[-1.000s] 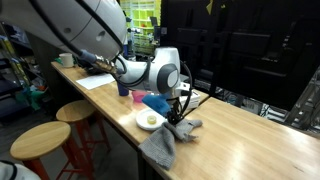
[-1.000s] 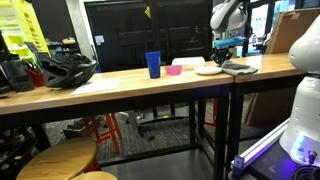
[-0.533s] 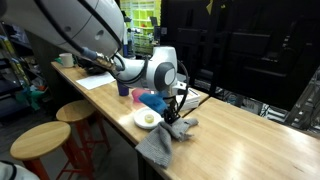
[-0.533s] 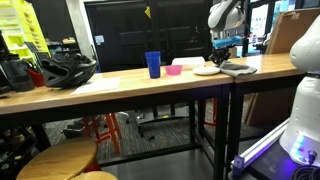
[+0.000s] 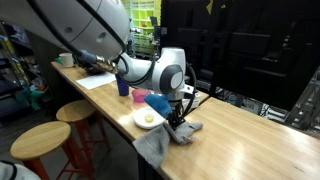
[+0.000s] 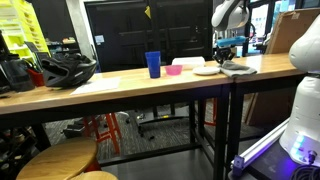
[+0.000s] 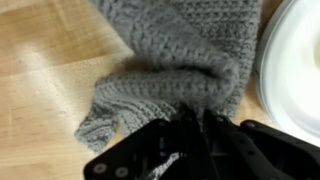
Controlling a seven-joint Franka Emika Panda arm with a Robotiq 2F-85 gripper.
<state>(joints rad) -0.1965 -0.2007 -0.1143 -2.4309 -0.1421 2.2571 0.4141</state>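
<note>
Robot arm at a wooden desk [image 5: 250,140]. Its claw [image 5: 177,120] is pressed together, pinching a fold of a grey knitted cloth [image 5: 158,146]. Compared with a second ago, the arm's wrist sits in almost the same place, and the cloth is bunched more tightly under the claw.

In the wrist view the claw [image 7: 197,115] enters from the bottom centre and the cloth [image 7: 170,50] fills the middle. The cloth lies at the near desk edge in the lower centre, with one end hanging over it. A white plate [image 5: 148,120] sits just beside it on the left, also close to the edge, and a blue cup [image 5: 124,88] stands further left. To the right of the cloth there is bare desk.
</note>
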